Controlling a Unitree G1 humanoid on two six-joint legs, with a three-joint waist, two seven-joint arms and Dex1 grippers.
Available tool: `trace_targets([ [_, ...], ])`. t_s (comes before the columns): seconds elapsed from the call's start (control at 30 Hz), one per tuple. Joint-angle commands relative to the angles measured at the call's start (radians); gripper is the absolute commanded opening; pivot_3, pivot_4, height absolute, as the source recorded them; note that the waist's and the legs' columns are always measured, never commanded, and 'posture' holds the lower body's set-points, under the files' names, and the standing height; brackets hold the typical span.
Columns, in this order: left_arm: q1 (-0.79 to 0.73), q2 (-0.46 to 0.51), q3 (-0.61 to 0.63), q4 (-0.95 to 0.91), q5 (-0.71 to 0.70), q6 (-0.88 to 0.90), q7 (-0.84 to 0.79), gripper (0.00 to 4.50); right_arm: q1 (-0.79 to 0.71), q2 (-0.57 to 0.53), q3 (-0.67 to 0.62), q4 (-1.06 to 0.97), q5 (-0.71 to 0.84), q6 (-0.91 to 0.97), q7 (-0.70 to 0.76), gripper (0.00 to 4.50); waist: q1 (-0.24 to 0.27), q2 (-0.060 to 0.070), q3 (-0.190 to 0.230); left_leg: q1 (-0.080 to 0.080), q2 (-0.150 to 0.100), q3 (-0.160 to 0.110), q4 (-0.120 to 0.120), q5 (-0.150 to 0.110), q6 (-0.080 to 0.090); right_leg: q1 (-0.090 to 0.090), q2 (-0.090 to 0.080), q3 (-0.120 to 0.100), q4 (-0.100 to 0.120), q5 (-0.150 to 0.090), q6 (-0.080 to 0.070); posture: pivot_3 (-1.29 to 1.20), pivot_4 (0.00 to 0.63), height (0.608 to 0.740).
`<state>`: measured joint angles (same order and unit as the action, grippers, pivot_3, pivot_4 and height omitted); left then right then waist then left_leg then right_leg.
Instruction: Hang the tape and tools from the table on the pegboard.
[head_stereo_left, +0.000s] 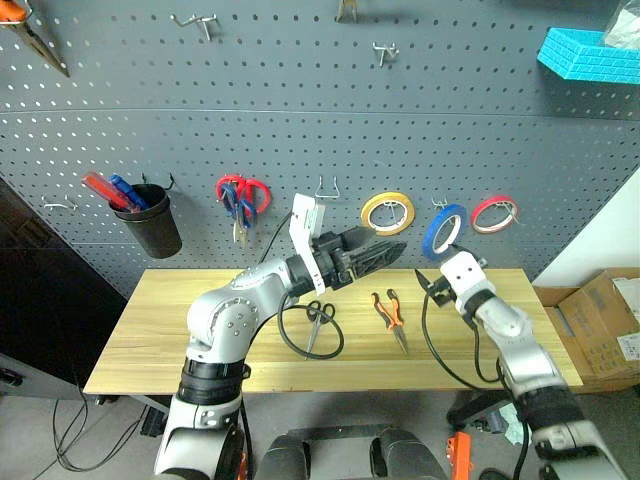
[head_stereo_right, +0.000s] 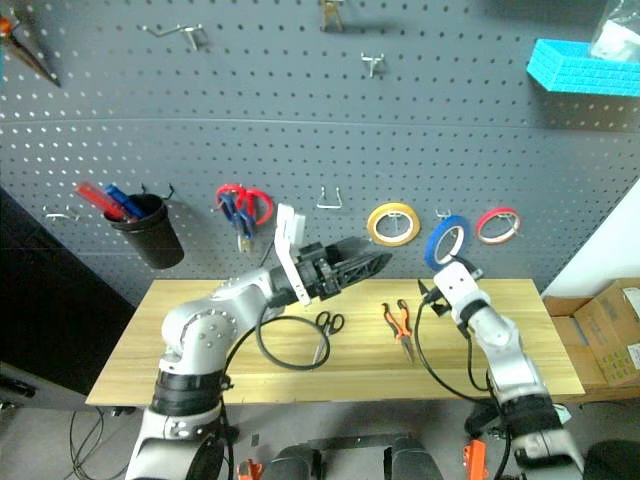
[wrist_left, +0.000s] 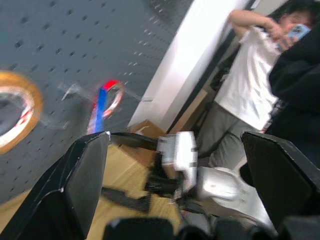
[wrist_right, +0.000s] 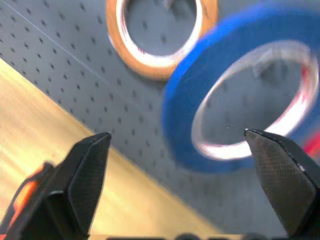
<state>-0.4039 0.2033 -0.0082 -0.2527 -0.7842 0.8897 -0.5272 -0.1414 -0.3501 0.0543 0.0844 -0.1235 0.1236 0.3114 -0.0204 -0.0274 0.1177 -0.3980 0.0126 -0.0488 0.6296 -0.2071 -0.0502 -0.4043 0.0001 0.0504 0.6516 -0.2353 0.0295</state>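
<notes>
Left wrist view adds a person (wrist_left: 250, 85).

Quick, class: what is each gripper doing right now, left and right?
Left gripper: jaws open, holding nothing.
Right gripper: jaws open, empty, facing the blue tape.

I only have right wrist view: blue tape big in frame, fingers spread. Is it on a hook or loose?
Observer: The blue tape hangs on a pegboard hook, between the yellow roll and the red-and-white roll. The right gripper sits just below it, holding nothing.
Operator: What's left on the table?
Observer: The pliers and the black-handled scissors lie flat on the table, between the two arms.
Operator: Left arm?
Observer: The left gripper is open and empty, above the table, pointing toward the right arm.
</notes>
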Motion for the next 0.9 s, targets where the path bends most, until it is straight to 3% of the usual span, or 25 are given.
trace_targets([
  [0.03, 0.088, 0.03, -0.036, -0.05, 0.039, 0.023, 0.039, 4.5, 0.07, 0.073, 0.009, -0.212, 0.072, 0.348, 0.008, 4.46, -0.002, 0.0, 0.001, 0.0, 0.0, 0.0, 0.0, 0.0, 0.0, 0.0, 0.0, 0.0, 0.001, -0.001, -0.001, 0.09, 0.108, 0.74],
  [0.17, 0.245, 0.058, -0.063, -0.048, 0.094, 0.043, 0.102, 4.5, 0.019, 0.17, 0.051, -0.274, 0.117, 0.676, 0.005, 4.46, -0.007, 0.001, 0.015, 0.007, 0.001, 0.002, 0.001, 0.0, 0.0, 0.0, 0.0, 0.004, 0.01, -0.006, -0.01, 0.11, 0.151, 0.74],
  [0.4, 0.411, 0.045, -0.043, -0.101, 0.12, 0.02, 0.159, 4.5, -0.227, 0.264, 0.035, -0.053, 0.135, 0.884, -0.043, 4.46, 0.003, -0.001, 0.069, 0.011, 0.001, -0.004, 0.001, -0.001, -0.001, -0.001, -0.002, 0.009, 0.008, -0.006, -0.011, 0.14, 0.216, 0.74],
  [0.63, 0.465, 0.033, -0.028, -0.152, 0.114, 0.027, 0.194, 4.5, -0.382, 0.265, 0.014, 0.192, 0.13, 0.871, -0.084, 4.46, 0.022, -0.001, 0.086, -0.001, -0.001, 0.002, 0.001, 0.004, 0.006, -0.005, -0.003, 0.011, 0.007, -0.006, -0.009, 0.17, 0.231, 0.74],
  [0.7, 0.471, 0.031, -0.037, -0.162, 0.122, 0.025, 0.199, 4.5, -0.405, 0.259, 0.011, 0.263, 0.126, 0.873, -0.092, 4.46, 0.024, -0.002, 0.088, -0.005, -0.002, 0.002, -0.001, 0.002, 0.008, -0.007, -0.003, 0.011, 0.005, -0.006, 0.0, 0.19, 0.239, 0.74],
  [0.9, 0.472, -0.006, -0.032, -0.183, 0.105, 0.032, 0.221, 4.5, -0.441, 0.23, 0.03, 0.367, 0.106, 0.814, -0.103, 4.46, 0.035, -0.002, 0.096, -0.004, -0.001, 0.002, -0.001, -0.009, 0.01, -0.006, -0.004, 0.01, 0.005, -0.013, 0.003, 0.2, 0.255, 0.74],
])
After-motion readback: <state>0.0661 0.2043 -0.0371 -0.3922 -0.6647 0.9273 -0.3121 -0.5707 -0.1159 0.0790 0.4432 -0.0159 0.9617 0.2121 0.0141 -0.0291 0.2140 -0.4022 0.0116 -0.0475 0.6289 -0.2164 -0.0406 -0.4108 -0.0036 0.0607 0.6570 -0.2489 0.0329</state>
